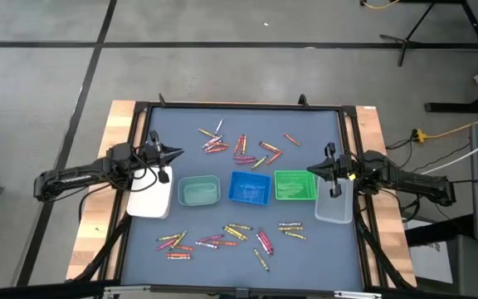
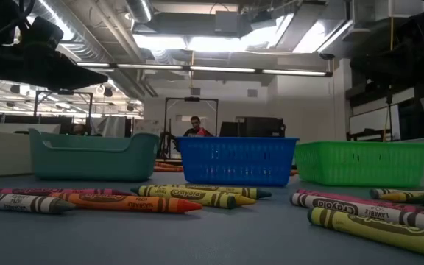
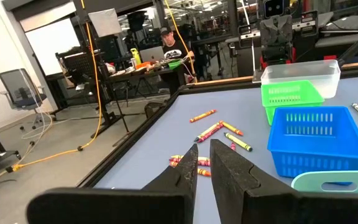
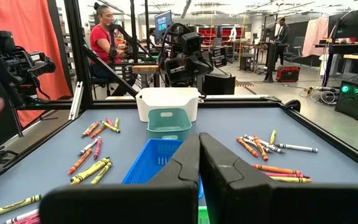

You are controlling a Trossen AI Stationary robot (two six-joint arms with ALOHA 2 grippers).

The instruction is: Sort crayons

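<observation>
Sorting hasn't begun: your left gripper [image 1: 175, 153] and right gripper [image 1: 311, 171] hover empty, fingers together; open one over the crayons [image 1: 237, 147]

Over the grey-blue counter [image 1: 247, 199], the left hand [image 1: 175, 153] hangs just above the white square plastic tray [image 1: 150, 200], while the right hand [image 1: 311, 171] hangs beside the clear one [image 1: 334, 203]. Between the hands sit teal [image 1: 198, 191], blue [image 1: 250, 188] and green [image 1: 294, 185] trays, with thin paper-wrapped crayons [image 1: 243, 148] scattered beyond and before them.
</observation>
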